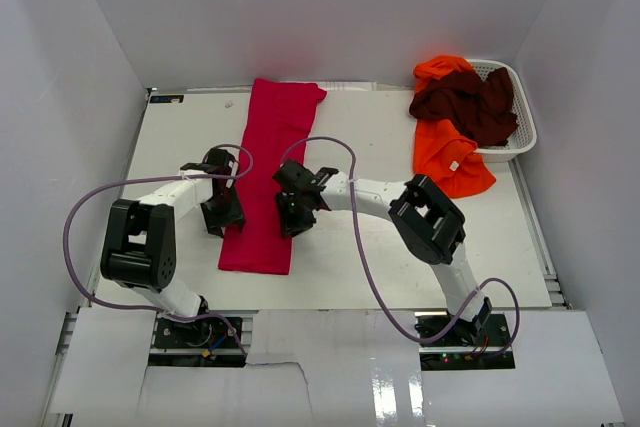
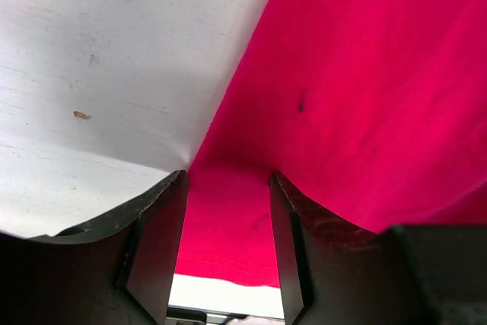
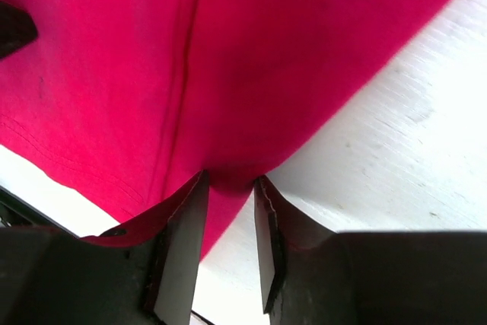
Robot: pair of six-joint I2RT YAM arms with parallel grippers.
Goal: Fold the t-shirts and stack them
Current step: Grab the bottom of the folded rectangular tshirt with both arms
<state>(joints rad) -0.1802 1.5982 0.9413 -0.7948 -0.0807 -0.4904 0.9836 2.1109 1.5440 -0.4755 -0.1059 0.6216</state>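
Overhead, red t-shirt: the red t-shirt (image 1: 272, 147) lies folded into a long narrow strip down the left half of the table (image 1: 380, 247), from the far edge towards the arms.
Overhead, arms: the left gripper (image 1: 224, 219) is down at the strip's left edge and the right gripper (image 1: 294, 219) at its right edge, facing each other across the near half of the cloth.
Overhead, other shirts: only this view shows them. The maroon t-shirt (image 1: 465, 102) is heaped on the rim of the white basket (image 1: 525, 137) at the far right. The orange t-shirt (image 1: 452, 157) spills from under it onto the table, its small white label showing.
Left wrist view: here's the close look. The fingers (image 2: 160, 241) stand clearly spread, astride the shirt's edge, with red cloth in the gap and bare table to the left.
Left wrist extras: a small dark speck on the cloth and a brown fleck on the table, neither seen from above.
Right wrist view: the fingers (image 3: 183, 249) are much closer together, with the cloth's edge running right into the narrow gap.
Right grip: whether the pads actually bite the cloth, I cannot tell.
Right wrist extras: a long crease runs along the shirt, and cloth laps over the outside of one finger.
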